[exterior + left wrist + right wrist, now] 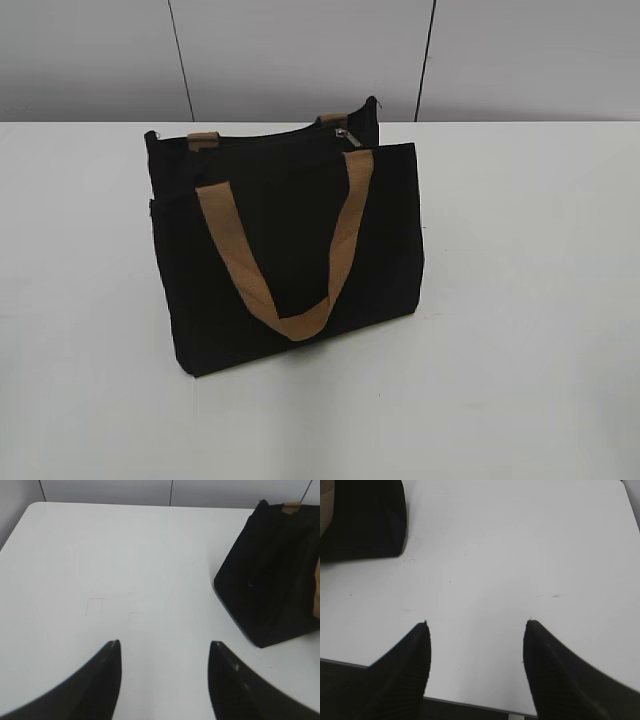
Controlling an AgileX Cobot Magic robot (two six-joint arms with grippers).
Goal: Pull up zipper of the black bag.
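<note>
black bag (290,240): stands upright near the middle of the white counter (530,300), front panel toward the exterior camera.
handles: one tan strap (285,255) hangs in a loop down the front panel; the second shows only as short tan ends at the back edge.
zipper (270,138): runs along the top edge; its silvery pull tab (350,136) sits near the right end.
left gripper (164,645): jaws spread wide, nothing between them, above bare counter; the bag lies to its right, apart.
right gripper (476,625): jaws spread wide, holding nothing, near the counter's edge; the bag's corner shows at upper left, apart.
</note>
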